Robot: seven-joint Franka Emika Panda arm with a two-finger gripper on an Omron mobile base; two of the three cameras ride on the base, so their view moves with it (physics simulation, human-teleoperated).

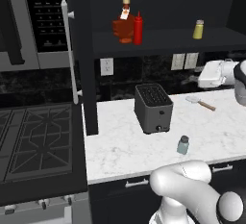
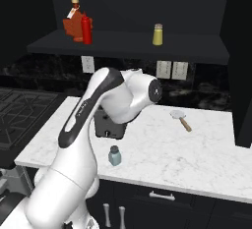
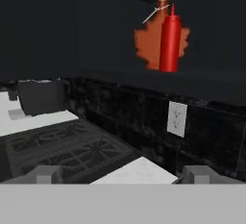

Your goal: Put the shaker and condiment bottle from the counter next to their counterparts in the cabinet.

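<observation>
On the left stands the stove [image 1: 36, 141], dark, with the open door of the cabinet [image 1: 77, 50] beside it and its long white handle [image 1: 68, 50] running down. On the cabinet shelf [image 1: 163, 43] the amber bottle [image 1: 124, 23] stands, and the red condiment bottle [image 1: 138, 29] is just beside it on the right, upright, touching or almost touching; I cannot tell which. In the hand view the condiment bottle [image 3: 169, 40] is in front of the amber bottle [image 3: 151, 45], up and to the right, well apart from the jaws [image 3: 122, 175]. The two finger tips [image 3: 47, 174] stand far from each other at the bottom, so the jaws are wide apart and hold nothing.

Further right on the shelf the yellow shaker [image 1: 198, 29] stands alone. Below, on the white bench [image 1: 125, 146], there is the toaster [image 1: 153, 108], then the small blue-grey shaker [image 1: 183, 144] near the front edge, upright, and behind it a wooden-handled utensil [image 1: 201, 102]. In the right base view the shaker [image 2: 114, 156] stands just beside the white arm [image 2: 98, 115].
</observation>
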